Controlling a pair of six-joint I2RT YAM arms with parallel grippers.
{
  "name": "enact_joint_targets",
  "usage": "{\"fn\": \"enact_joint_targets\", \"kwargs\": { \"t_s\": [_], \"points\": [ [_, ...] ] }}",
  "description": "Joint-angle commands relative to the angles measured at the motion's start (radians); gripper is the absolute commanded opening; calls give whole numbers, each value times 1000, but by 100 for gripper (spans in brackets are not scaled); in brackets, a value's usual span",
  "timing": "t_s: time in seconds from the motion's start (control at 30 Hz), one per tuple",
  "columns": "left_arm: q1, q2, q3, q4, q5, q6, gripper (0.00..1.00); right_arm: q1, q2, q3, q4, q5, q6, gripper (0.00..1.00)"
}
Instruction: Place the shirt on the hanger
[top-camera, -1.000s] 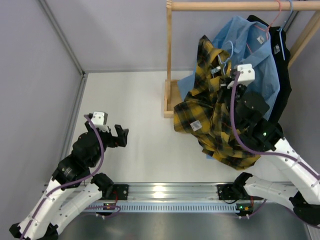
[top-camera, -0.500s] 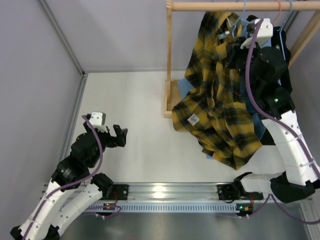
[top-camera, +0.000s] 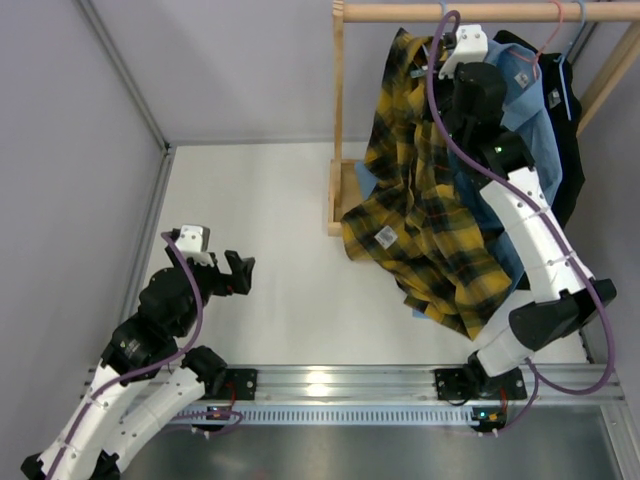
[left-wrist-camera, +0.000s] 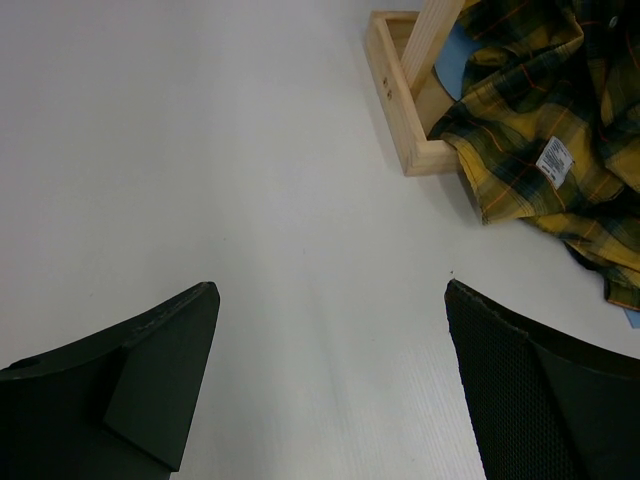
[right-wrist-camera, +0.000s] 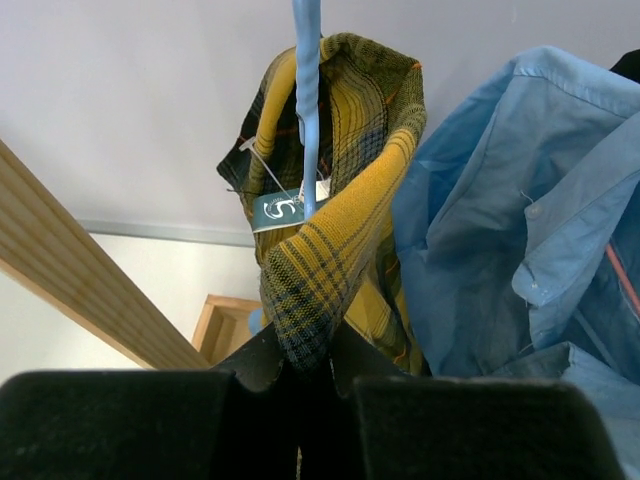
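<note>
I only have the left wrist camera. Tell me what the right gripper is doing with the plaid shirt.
Observer: The right gripper is shut on the collar of the shirt, with the fold pinched between its fingers.
Operator: Report where the hanger is.
Observer: The blue neck of the hanger rises straight up out of the collar, just above the grip.
Operator: Say whether it is hooked on the rack.
Observer: From above, the gripper sits just under the wooden rail with the shirt hanging down from it. The hook is too thin to make out, so I cannot tell whether it is over the rail.
</note>
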Motion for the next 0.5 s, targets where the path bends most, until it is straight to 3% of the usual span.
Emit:
{"fn": "enact_joint_targets", "kwargs": {
  "t_s": [0.0, 0.23, 0.33, 0.37, 0.43, 0.47],
  "points": [
    [8, -10, 4, 52, 17, 6, 98, -13, -36, -17, 99, 19, 45, 0],
    [20, -9, 2, 50, 2, 7, 98, -12, -41, -63, 105, -3, 64, 0],
    [52, -1, 1, 52, -34, 0, 98, -12, -87, -117, 106, -24, 74, 36],
    [66, 7, 1, 50, -41, -3, 98, -10, -126, -131, 106, -32, 82, 65],
    [118, 23, 4, 50, -57, -16, 98, -12, -206, -186, 105, -62, 90, 93],
    [138, 30, 5, 52, -57, -19, 98, -12, -239, -209, 102, -68, 91, 99]
  ]
}}
